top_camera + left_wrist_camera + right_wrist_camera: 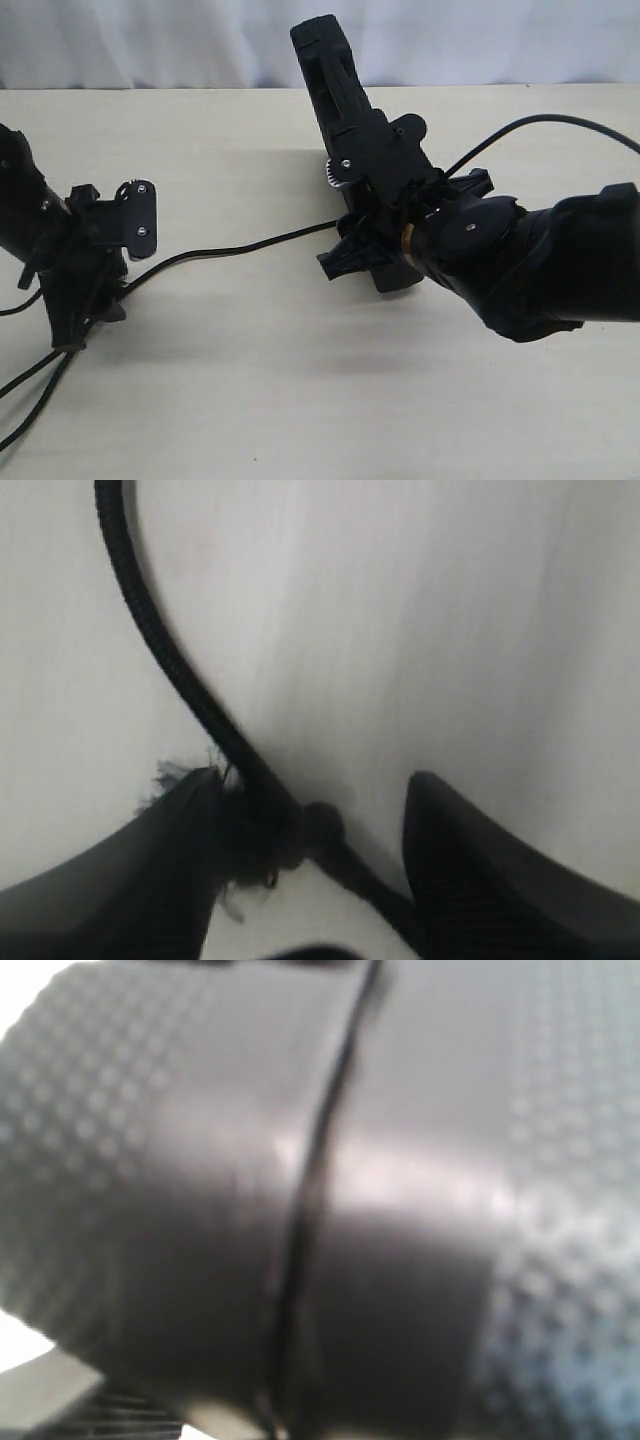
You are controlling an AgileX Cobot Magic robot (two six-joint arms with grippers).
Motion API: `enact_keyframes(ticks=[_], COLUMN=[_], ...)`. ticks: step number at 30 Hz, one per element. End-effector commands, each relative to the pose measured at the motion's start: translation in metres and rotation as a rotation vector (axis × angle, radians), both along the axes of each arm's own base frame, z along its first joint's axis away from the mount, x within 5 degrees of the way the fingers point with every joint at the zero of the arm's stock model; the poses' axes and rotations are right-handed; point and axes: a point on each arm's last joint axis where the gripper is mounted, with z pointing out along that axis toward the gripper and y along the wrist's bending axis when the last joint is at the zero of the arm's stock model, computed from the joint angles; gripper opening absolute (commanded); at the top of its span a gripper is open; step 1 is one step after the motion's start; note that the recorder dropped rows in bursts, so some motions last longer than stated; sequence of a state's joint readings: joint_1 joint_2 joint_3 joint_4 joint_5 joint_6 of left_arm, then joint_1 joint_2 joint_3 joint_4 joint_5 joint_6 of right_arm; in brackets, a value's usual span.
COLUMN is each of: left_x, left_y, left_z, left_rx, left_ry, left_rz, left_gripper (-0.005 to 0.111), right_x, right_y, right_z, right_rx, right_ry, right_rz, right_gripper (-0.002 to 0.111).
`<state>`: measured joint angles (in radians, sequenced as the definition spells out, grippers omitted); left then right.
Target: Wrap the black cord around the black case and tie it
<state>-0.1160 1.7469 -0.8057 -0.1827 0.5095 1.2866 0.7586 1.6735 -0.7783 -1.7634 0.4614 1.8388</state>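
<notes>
The black case (345, 110) stands on end at the table's middle, and my right gripper (385, 250) clasps its lower part. In the right wrist view the case (420, 1210) fills the picture, dimpled with a thin seam down it, and the fingers are hidden. The black cord (230, 247) runs over the table from the case's foot leftward to my left gripper (90, 305). In the left wrist view the cord (180, 670) lies between the open fingers (450, 850). Its knot (322, 825) sits in the gap, and the frayed tuft (175, 778) touches one finger.
The pale tabletop (300, 400) stretches round both arms. Strands of the black cord trail at the left front (30, 390) and arc behind the right arm (560, 125). A light curtain (150, 40) closes off the back edge.
</notes>
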Motion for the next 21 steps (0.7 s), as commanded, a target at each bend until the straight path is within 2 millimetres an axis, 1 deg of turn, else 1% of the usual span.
enact_keyframes(ticks=[1, 3, 7, 9, 11, 14, 16, 17, 18, 19, 20, 21], left_x=[0.003, 0.008, 0.016, 0.016, 0.012, 0.003, 0.003, 0.004, 0.005, 0.005, 0.007, 0.011], left_y=[-0.002, 0.002, 0.006, 0.006, 0.006, 0.007, 0.007, 0.007, 0.006, 0.006, 0.006, 0.006], left_z=[-0.022, -0.025, -0.020, -0.020, -0.020, -0.021, -0.021, -0.021, -0.021, -0.021, -0.021, -0.019], left_rx=[-0.034, -0.005, 0.021, 0.021, 0.017, 0.045, 0.045, 0.040, 0.035, 0.031, 0.025, 0.007], left_ry=[0.047, 0.048, 0.025, 0.031, 0.079, 0.169, 0.175, 0.168, 0.159, 0.150, 0.138, 0.118], left_rz=[0.131, 0.221, 0.341, 0.348, 0.395, 0.396, 0.403, 0.420, 0.422, 0.429, 0.442, 0.502], left_gripper=[0.052, 0.052, 0.052, 0.052, 0.052, 0.050, 0.037, 0.025, 0.020, 0.009, 0.005, 0.000], right_x=[-0.004, -0.004, -0.004, -0.004, -0.004, -0.004, -0.004, -0.004, -0.004, -0.004, -0.004, -0.004], right_y=[0.001, 0.001, 0.001, 0.001, 0.001, 0.001, 0.001, 0.001, 0.001, 0.001, 0.001, 0.001], right_z=[-0.007, -0.007, -0.007, -0.007, -0.007, -0.007, -0.007, -0.007, -0.007, -0.007, -0.007, -0.007], right_rx=[0.017, 0.014, 0.008, 0.006, 0.006, 0.006, 0.006, 0.006, 0.006, 0.006, 0.006, 0.006], right_ry=[0.060, 0.059, 0.058, 0.057, 0.057, 0.057, 0.057, 0.057, 0.057, 0.057, 0.057, 0.057], right_rz=[0.028, 0.030, 0.035, 0.036, 0.036, 0.036, 0.036, 0.036, 0.036, 0.036, 0.036, 0.036], right_gripper=[0.004, 0.004, 0.004, 0.004, 0.004, 0.004, 0.004, 0.004, 0.004, 0.004, 0.004, 0.004])
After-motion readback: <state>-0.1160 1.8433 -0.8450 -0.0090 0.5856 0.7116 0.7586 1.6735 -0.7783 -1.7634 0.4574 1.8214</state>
